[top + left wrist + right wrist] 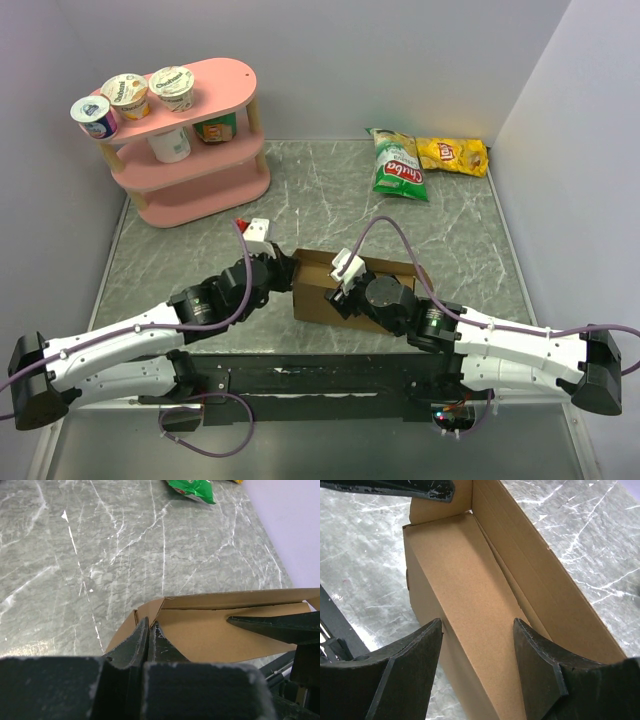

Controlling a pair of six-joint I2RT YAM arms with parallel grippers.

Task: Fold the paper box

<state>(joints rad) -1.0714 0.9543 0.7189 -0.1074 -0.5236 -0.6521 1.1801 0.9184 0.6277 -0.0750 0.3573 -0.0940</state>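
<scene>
left gripper (149,626) closed at paper box (210,630) end edge | right gripper (477,625) wide, astride near wall

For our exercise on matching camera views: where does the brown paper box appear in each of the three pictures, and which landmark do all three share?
Top external: the paper box sits just below centre, open side up.
Left wrist: lower right, its brown wall reaching the right edge.
Right wrist: fills the middle, running top to bottom.
Shared landmark: the grey marbled table under the box.
</scene>
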